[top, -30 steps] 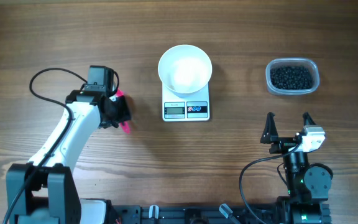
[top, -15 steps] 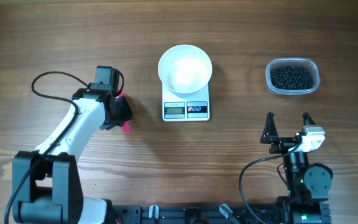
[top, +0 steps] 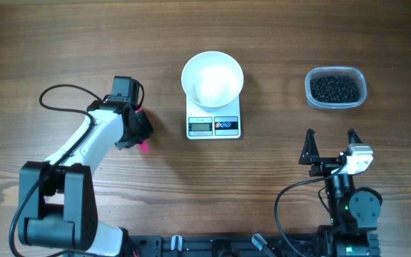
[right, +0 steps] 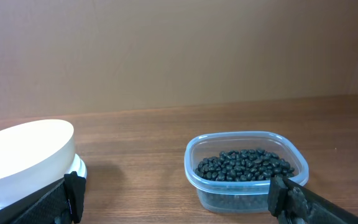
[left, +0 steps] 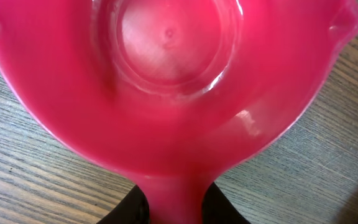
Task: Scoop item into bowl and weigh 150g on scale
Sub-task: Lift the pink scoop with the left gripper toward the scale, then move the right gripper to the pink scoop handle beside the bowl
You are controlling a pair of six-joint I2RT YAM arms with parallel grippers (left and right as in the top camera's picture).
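Note:
The white bowl [top: 212, 78] [right: 23, 155] sits on the white scale [top: 214, 126] [right: 79, 168] at the table's middle. The item, black pellets [top: 335, 88] [right: 244, 165], fills a clear tub [top: 310, 87] [right: 247, 194] at the far right. A pink scoop [top: 143, 147] [left: 166, 93] lies left of the scale, its bowl filling the left wrist view. My left gripper [top: 135, 128] [left: 176, 204] is shut on the scoop's handle, its black fingers [left: 132, 208] pressing both sides. My right gripper [top: 330, 138] [right: 179, 193] stands open near the front edge, nothing between its fingers.
The left arm's black cable [top: 63, 96] loops over the table at the left. Bare wood lies between the scale and the tub. A brown wall [right: 179, 50] closes the far side.
My left gripper has moved slightly down and its jaws have closed in on the scoop's handle. The right arm has not moved.

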